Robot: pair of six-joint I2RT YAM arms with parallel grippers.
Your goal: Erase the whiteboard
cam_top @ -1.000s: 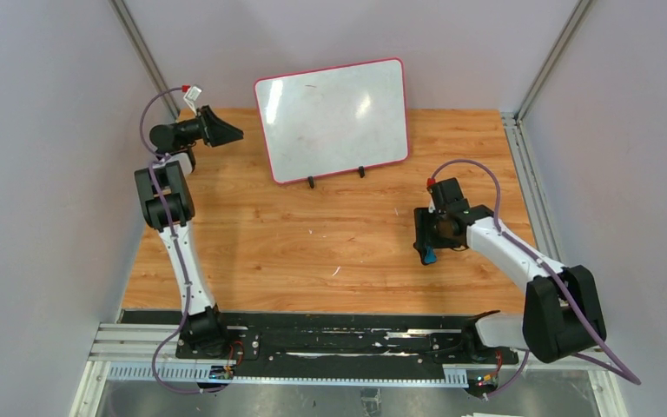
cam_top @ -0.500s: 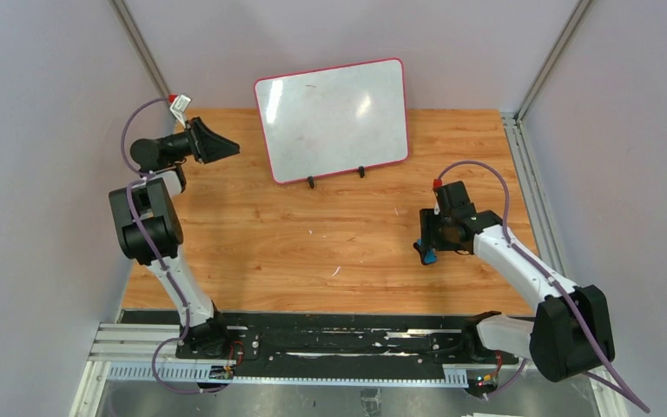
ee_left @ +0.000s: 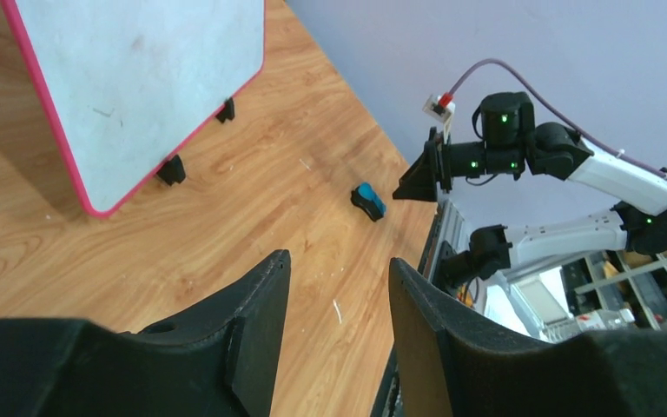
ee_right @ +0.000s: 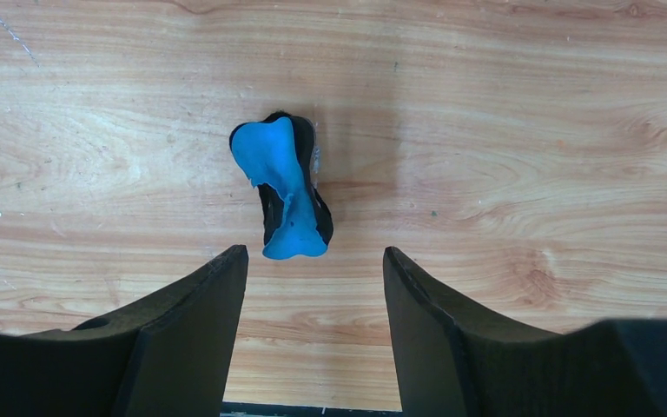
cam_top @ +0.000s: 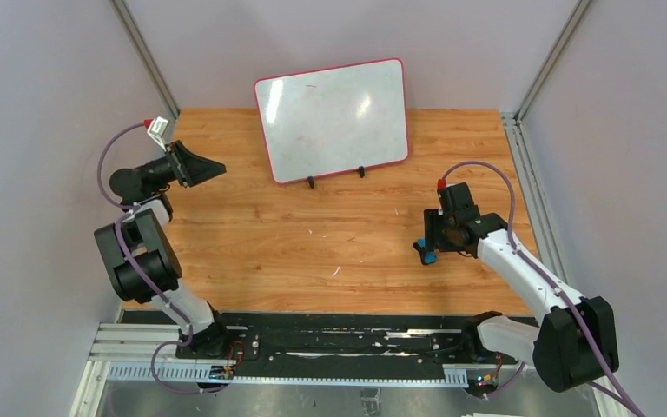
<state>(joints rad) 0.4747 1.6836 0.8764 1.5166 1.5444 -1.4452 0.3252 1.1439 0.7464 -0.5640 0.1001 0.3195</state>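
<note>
The large glossy white rectangular whiteboard [cam_top: 332, 120], edged by a thin red-pink frame with rounded corners, stands tilted back on two small black feet at the far middle of the wood-grain table [cam_top: 313, 252]. Its surface is smooth and reflective, with only faint smudges and small marks visible. The left gripper [cam_top: 215, 165] hangs above the far left of the table, to the left of the whiteboard and well apart from it. In the left wrist view its matte black, wedge-shaped fingers [ee_left: 252, 321] stand moderately apart with nothing between them, and the whiteboard [ee_left: 139, 78] lies ahead and to one side. The right gripper [ee_right: 313, 261] points down at the right side of the table, well apart from the whiteboard. Its fingers [ee_right: 200, 321] are spread wide and hold nothing. A small blue-and-black eraser [ee_right: 282, 187] of waisted shape lies on the wood just beyond the fingertips, not touching them.
</note>
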